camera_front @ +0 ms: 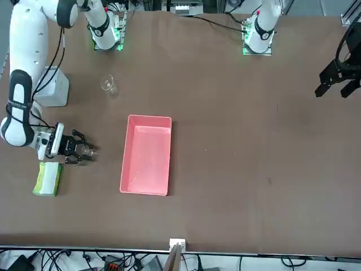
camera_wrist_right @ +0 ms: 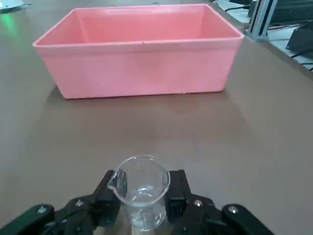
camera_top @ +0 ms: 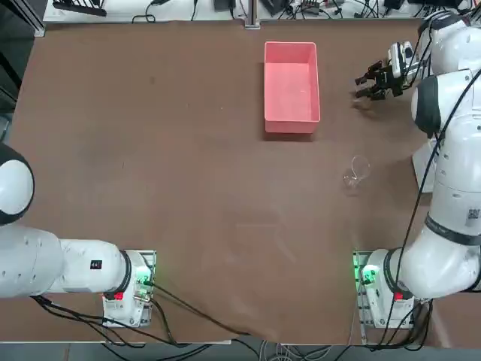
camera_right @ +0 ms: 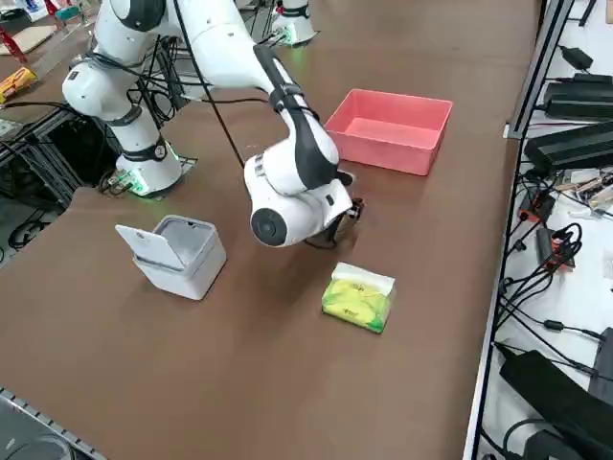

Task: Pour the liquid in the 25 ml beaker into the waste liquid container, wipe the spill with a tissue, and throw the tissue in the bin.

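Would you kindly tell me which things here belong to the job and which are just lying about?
Job: 25 ml beaker, held in the right gripper; pink waste liquid container; green tissue pack; white bin.
Lying about: larger beaker.

overhead, front views share pink tray [camera_top: 291,124]; wrist close.
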Controlling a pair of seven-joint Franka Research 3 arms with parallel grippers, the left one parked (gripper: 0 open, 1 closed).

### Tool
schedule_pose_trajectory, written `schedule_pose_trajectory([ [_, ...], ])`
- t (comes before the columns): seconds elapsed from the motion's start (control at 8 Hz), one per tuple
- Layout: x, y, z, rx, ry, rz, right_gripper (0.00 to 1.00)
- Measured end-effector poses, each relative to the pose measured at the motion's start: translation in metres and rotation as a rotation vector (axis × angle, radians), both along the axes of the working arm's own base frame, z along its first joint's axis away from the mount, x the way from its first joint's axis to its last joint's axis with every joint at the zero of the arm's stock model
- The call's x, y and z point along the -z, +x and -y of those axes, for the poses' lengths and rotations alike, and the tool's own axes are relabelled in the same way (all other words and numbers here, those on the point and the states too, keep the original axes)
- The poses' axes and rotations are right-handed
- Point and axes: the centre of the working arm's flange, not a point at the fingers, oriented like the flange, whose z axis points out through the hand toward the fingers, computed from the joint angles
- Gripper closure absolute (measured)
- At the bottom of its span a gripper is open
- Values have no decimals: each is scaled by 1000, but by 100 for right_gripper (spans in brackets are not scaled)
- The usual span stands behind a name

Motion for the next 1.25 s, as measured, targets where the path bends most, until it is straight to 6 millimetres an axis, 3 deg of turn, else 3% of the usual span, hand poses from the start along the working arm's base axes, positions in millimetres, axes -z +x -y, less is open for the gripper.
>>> schedule_pose_trajectory([
  [0.25,16,-4,0,2,19,-11,51],
  [1.0,32,-10,2,11,23,-32,51],
  [1.25,39,-11,1,18,28,-38,44],
])
